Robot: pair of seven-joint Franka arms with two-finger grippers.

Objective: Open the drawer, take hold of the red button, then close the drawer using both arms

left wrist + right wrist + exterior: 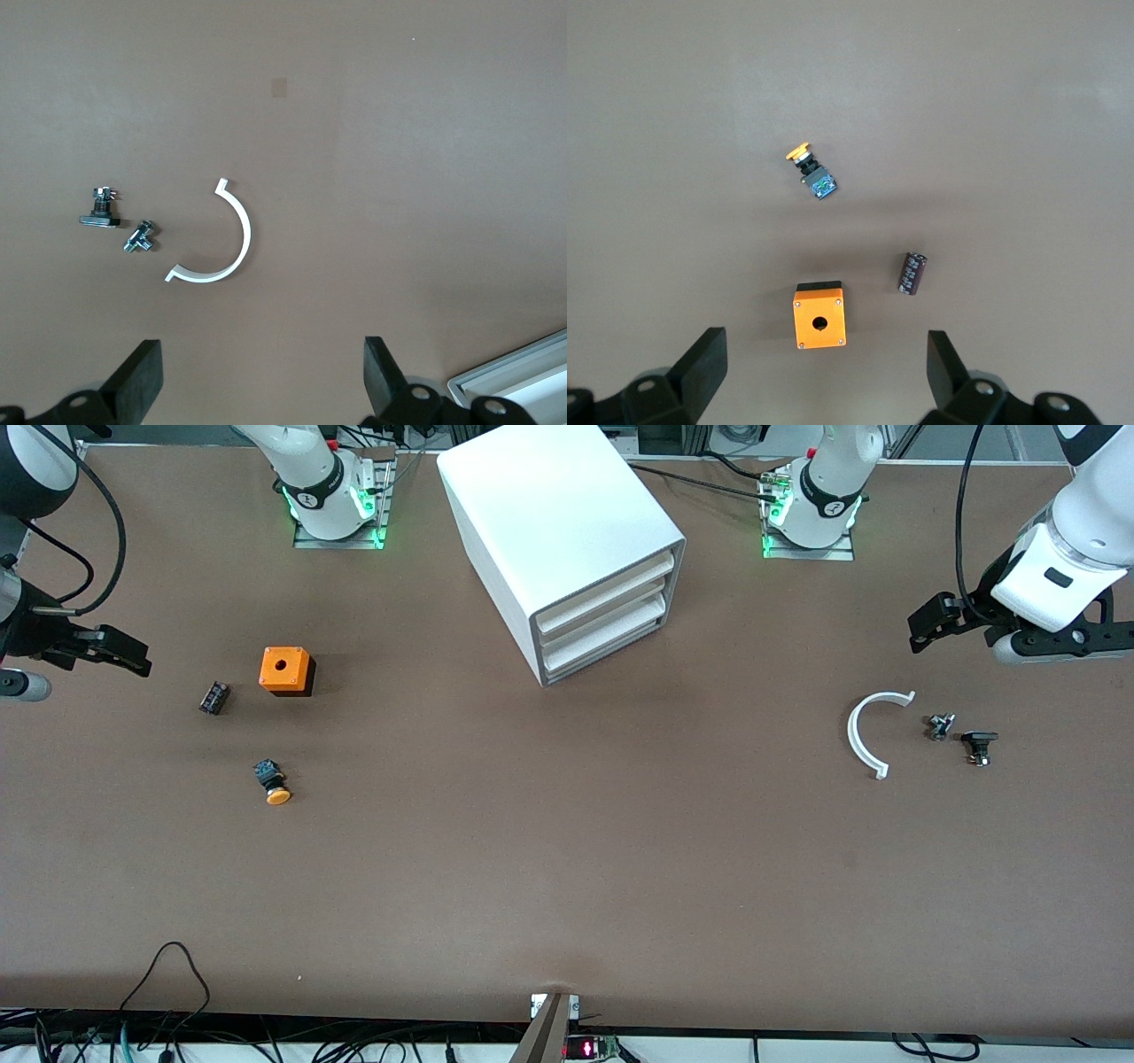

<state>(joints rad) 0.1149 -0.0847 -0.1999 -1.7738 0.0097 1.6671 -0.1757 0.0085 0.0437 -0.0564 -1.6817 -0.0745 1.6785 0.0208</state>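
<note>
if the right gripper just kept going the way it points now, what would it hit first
Probably bare table. The right gripper, open, points down at the tabletop; the orange box with a hole lies just ahead between its fingers, so it might catch that first. Depth is hard to judge.

Cabinet [567,540] drawer contents hidden behind shut fronts, only a cabinet corner inside the left wrist frame's lower edge, two small metal parts [961,737] too small to identify
</note>
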